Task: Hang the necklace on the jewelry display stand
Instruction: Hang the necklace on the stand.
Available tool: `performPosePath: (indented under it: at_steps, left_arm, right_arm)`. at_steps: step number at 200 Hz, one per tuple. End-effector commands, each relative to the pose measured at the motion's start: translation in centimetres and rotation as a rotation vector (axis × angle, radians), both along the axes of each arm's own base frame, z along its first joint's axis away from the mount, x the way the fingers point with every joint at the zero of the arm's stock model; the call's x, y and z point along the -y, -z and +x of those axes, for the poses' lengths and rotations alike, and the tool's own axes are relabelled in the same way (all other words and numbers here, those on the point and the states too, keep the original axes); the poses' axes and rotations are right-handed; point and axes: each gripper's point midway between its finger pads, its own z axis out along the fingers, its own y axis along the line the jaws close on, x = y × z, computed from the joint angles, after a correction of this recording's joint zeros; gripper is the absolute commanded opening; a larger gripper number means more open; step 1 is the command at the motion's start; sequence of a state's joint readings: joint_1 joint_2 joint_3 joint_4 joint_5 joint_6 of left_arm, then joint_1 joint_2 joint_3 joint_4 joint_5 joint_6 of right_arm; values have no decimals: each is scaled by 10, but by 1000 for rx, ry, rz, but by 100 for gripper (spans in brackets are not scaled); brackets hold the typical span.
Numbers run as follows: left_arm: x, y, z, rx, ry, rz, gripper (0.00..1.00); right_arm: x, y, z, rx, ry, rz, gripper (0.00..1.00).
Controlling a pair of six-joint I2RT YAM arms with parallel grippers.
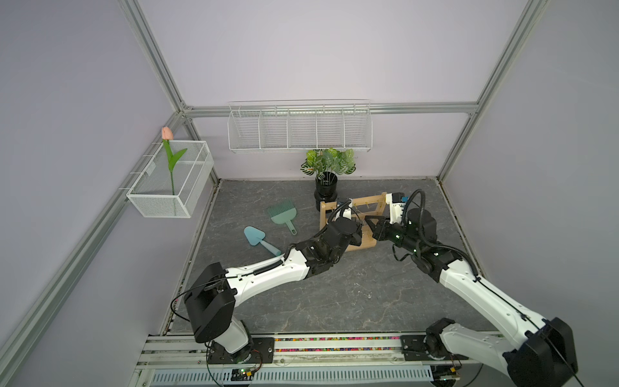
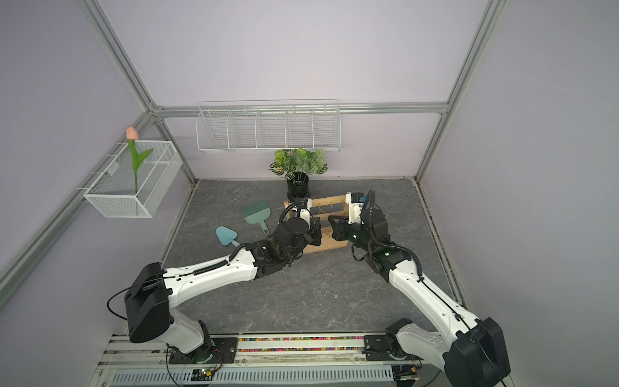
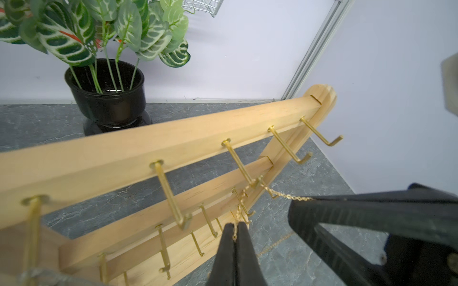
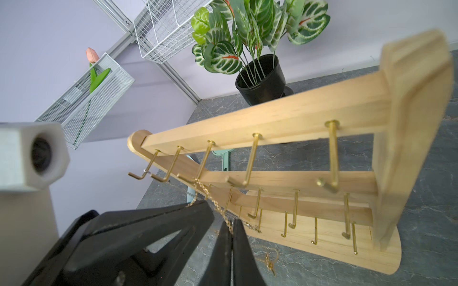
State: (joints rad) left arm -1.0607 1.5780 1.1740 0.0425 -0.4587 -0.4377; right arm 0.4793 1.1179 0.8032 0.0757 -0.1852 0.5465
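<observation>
Draping over a hook on the top crossbar of the jewelry display stand, the necklace is gripped from both sides: left jaws and right jaws each clamp closed on its chain. The stand sits on the bench beside the potted plant.

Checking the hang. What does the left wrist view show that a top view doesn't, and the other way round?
Left wrist only: clearly, the necklace draped over a top-bar hook, with the left gripper and right gripper shut on its chain. Top view only: trowel, rake, tulip in its basket, the left arm and right arm whole. Both: stand and plant.
</observation>
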Motion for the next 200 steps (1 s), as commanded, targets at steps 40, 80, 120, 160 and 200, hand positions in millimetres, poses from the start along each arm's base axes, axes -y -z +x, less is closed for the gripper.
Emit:
performPosePath:
  at_steps: [40,80,120,160,200]
  left_arm:
    - [-6,-20,13,33,-99,-1,0]
    - [-4,-17,17,35,-119,13,0]
    - [-2,-22,20,40,-127,5,0]
    - [0,-24,20,38,-121,-7,0]
    - [0,-26,16,21,-109,-20,7]
  right_arm:
    - [-9,21,8,-9,-23,15,7]
    - [-10,33,13,-16,-16,12,7]
    - [-11,41,15,-25,-15,7,7]
    - [-14,49,18,-39,-17,0,7]
    - [-14,58,18,-56,-13,-19,7]
